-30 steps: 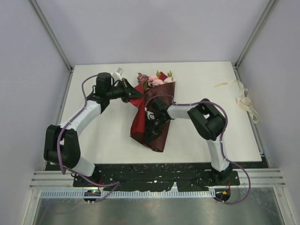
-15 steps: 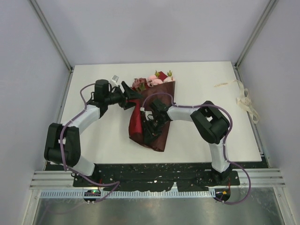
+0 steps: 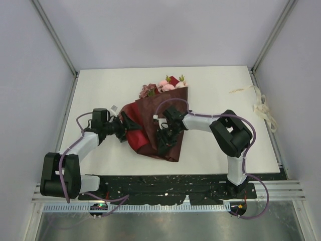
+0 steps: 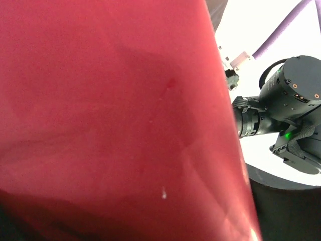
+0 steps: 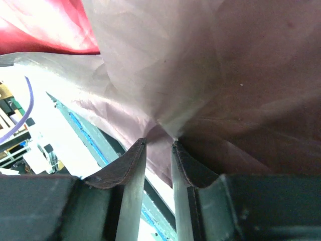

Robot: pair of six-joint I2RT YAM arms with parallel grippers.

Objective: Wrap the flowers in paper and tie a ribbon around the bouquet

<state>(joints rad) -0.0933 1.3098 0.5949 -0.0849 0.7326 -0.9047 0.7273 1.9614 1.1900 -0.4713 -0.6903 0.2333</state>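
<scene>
The top camera overlooks the whole table (image 3: 215, 85); both wrist cameras sit close against the paper (image 3: 141, 143) all views share.

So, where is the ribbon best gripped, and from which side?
Probably at the straight free strand of the ribbon, coming straight down from above. It seems to lie flat on the table, so a side approach would find nothing to pinch; set the jaws across the strand. The curled part near the right edge is bunched and may tangle.

One bouquet (image 3: 150, 110), one ribbon (image 3: 260, 107), one table (image 3: 100, 85)
</scene>
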